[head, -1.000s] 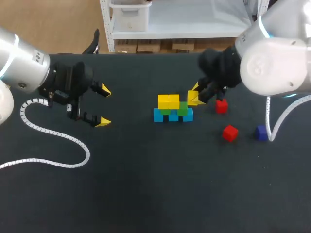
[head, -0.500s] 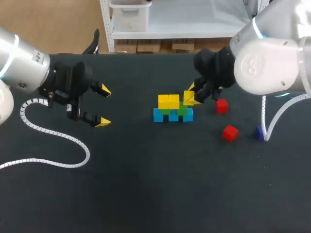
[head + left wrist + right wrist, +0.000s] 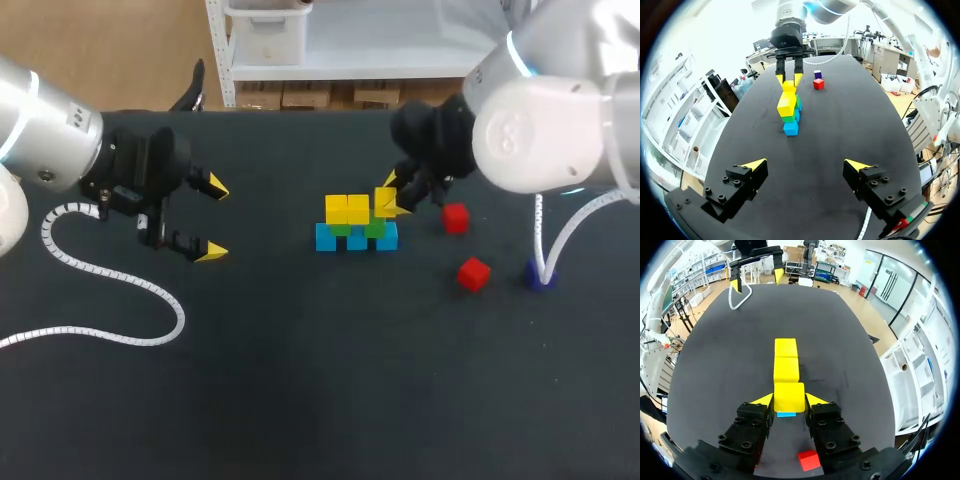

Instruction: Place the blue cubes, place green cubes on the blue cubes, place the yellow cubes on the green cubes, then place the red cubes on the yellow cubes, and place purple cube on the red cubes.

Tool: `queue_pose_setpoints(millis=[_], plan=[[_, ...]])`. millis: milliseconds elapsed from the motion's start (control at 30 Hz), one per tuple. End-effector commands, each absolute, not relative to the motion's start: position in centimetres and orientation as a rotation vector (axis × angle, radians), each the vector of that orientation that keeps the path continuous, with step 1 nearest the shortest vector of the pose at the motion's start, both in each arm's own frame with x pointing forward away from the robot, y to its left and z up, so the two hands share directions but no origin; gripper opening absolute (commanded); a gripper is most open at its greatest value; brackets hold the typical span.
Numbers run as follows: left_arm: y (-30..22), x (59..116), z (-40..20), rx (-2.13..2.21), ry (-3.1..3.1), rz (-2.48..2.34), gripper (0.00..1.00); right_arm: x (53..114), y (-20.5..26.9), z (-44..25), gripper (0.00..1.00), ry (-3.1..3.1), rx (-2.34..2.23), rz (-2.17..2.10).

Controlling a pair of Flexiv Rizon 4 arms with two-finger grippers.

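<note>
Yellow-tipped fingers of the right gripper pinch a yellow cube over the 3 o'clock end of the stack, just beside two more yellow cubes that rest on green cubes and blue cubes. From the stack, one red cube lies at 3 o'clock. A second red cube and the purple cube lie at 4 o'clock. The left gripper hangs spread at 9 o'clock, well apart.

No legible txt, labels, nos. or signs
</note>
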State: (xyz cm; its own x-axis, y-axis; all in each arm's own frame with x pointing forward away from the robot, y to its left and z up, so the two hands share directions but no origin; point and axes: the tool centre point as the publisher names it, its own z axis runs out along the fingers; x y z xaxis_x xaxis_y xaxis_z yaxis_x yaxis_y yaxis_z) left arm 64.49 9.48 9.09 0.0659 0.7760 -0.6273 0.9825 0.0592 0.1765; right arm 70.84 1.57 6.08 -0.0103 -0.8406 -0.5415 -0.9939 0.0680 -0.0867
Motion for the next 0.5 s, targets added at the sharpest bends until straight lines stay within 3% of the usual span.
queue_pose_setpoints(millis=[33, 500], plan=[[9.56, 64.45, 9.02, 1.76, 1.749, -0.453, 1.0, 70.87, 1.83, 6.13, 0.0, 1.899, -1.822, 0.448], [9.56, 64.45, 9.02, 1.76, 1.749, -0.453, 1.0, 70.63, 2.17, 5.94, 0.0, 1.898, -1.829, 0.457]])
